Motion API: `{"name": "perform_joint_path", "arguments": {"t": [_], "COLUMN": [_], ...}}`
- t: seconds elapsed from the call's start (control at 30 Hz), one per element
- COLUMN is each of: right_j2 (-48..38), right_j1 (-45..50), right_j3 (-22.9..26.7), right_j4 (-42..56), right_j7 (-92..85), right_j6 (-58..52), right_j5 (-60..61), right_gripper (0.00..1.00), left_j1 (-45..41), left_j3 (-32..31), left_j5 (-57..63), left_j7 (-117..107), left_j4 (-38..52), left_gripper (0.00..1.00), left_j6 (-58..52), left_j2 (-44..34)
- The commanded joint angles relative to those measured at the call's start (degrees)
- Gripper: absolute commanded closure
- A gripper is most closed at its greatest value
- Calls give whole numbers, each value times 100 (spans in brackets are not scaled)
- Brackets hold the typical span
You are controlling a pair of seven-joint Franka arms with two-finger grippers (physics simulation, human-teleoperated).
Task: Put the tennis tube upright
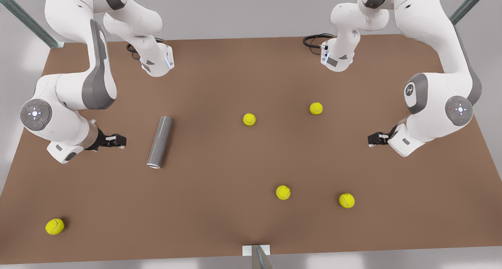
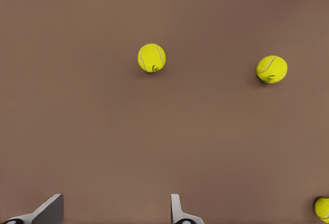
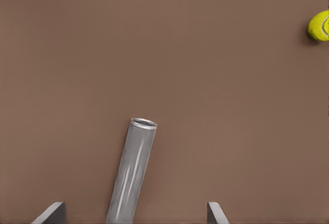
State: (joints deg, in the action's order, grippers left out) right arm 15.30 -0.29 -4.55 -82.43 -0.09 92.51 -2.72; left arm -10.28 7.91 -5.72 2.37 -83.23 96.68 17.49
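Brown and matte, the flat counter (image 1: pixel 219 175) is carrying a plain grey cylindrical tennis tube (image 1: pixel 160 142), which is lying on its side toward the counter's edge at the front view's left, roughly midway between the far and near edges, with its open rimmed end pointing at the near edge and its length running slightly askew to that side edge. Five fuzzy yellow tennis balls are lying scattered and well apart: one (image 1: pixel 55 226) near the near corner at the front view's left, two (image 1: pixel 249 119) (image 1: pixel 316 108) around the middle of the counter, and two more (image 1: pixel 283 192) (image 1: pixel 346 200) closer to the near edge. The right end effector (image 1: pixel 117 140) is hovering just beside the tube, between it and the counter's edge at the front view's left, not touching it; in the right wrist view its fingers (image 3: pixel 51 213) are standing wide apart and released, with the tube (image 3: pixel 132 175) lying between them and a ball (image 3: pixel 320 25) farther off. The left end effector (image 1: pixel 371 139) is waiting near the opposite side edge, well apart from the tube; in the left wrist view its fingers (image 2: pixel 180 211) are likewise spread and grasping nothing, above bare counter with two balls (image 2: pixel 152 57) (image 2: pixel 272 69) beyond.
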Motion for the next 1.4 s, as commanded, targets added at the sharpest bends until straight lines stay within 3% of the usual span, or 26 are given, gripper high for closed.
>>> {"name": "perform_joint_path", "arguments": {"t": [0.0, 0.1, 0.4, 0.53, 0.7, 0.87, 1.07, 1.37], "right_j2": [-1, 17, 1414, 1405, 1001, 975, 105, 140], "right_j1": [12, 20, -15, -103, -77, -76, 267, 56], "right_j3": [-11, -29, -37, -46, -29, -20, -11, -37], "right_j4": [-2, -19, -634, -1584, -3147, -3350, -4475, -5134], "right_j7": [0, 0, -237, -202, 772, 694, 729, 791], "right_j6": [4, -14, 812, 1357, 3334, 3502, 4178, 5136], "right_j5": [0, 0, 26, 88, 765, 668, 686, 756], "right_gripper": [0, 0, 0, 0, 0, 0, 0, 0], "left_j1": [-9, 18, 35, -26, -18, -18, -26, -18], "left_j3": [0, 0, 27, -17, -17, -17, -9, -17], "left_j5": [-17, -26, -8, -8, -8, 1, 18, 9], "left_j7": [0, 0, -211, -466, -457, -457, -466, -457], "left_j4": [0, -61, -70, -79, -79, -88, -132, -184], "left_gripper": [0, 0, 0, 0, 0, 0, 0, 0], "left_j6": [-9, -123, -281, -299, -255, -272, -281, -141], "left_j2": [-9, -79, -167, -167, -97, -115, -132, 8]}}
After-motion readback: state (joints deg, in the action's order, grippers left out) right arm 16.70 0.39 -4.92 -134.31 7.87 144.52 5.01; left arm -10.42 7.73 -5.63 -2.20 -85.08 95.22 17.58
